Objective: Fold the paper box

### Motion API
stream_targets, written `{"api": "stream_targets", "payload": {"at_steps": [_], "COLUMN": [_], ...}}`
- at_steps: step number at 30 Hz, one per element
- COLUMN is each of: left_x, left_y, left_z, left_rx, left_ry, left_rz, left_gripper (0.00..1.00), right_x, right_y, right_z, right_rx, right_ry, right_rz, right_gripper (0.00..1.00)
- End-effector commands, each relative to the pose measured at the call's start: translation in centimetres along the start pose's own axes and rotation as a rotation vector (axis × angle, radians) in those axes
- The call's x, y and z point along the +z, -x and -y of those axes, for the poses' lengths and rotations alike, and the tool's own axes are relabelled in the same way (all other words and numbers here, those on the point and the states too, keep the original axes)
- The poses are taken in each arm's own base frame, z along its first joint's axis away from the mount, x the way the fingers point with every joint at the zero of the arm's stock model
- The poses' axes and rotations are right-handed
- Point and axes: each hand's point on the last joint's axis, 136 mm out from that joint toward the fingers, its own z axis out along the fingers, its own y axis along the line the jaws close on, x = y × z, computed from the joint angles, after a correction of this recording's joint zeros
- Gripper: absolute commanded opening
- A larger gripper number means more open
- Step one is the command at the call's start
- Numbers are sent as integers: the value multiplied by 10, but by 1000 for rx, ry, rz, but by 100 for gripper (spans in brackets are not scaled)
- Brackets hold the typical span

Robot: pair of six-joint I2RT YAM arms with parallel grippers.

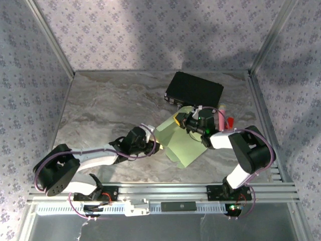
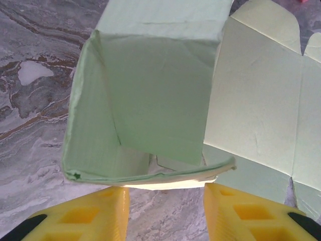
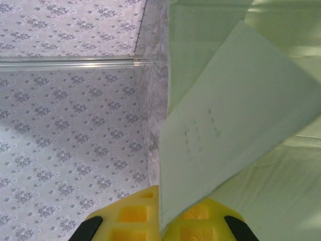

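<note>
**Soft light, broad shadows**

Dim grey shadows sweep across the patterned walls (image 1: pixel 125 30), while the table (image 1: pixel 100 100) carries a pale sheen on its left. The overhead view is crisp. Up close in the wrist views, the paper box (image 2: pixel 160 90) looks slightly soft and unevenly lit.

My left arm (image 1: pixel 95 159) and right arm (image 1: pixel 239 173) are white shells between chunky black joints, with thin purple cables (image 1: pixel 100 150) running along them. My left gripper (image 2: pixel 165 213) carries yellow fingers (image 2: pixel 85 218) moulded with square recesses over black backing; my right gripper (image 3: pixel 161 221) matches, yellow over black.
</note>
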Motion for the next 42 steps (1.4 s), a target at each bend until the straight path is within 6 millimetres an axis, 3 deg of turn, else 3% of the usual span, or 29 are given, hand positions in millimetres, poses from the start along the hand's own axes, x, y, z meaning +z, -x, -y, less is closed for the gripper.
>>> {"api": "stream_targets", "payload": {"at_steps": [1,8,14,18,32,42], "left_x": [-2,-8,-35,-42,-33,-17], "left_y": [28,38,47,43,28,21], "left_z": [12,0,-24,-39,-49,-47], "left_rx": [51,72,86,84,81,73], "left_ry": [16,137,266,305,284,281], "left_rz": [98,137,169,154,113,99], "left_gripper": [45,41,42,43,44,44], "right_x": [3,7,35,52,56,51], "right_y": [0,-1,-11,-13,-21,-21], "right_z": [-16,-23,-41,-41,-10,-4], "right_rx": [-12,-6,24,57,30,8], "right_ry": [50,79,139,180,191,198], "right_rz": [-12,-12,-6,-1,-25,-31], "right_gripper": [0,0,0,0,0,0]}}
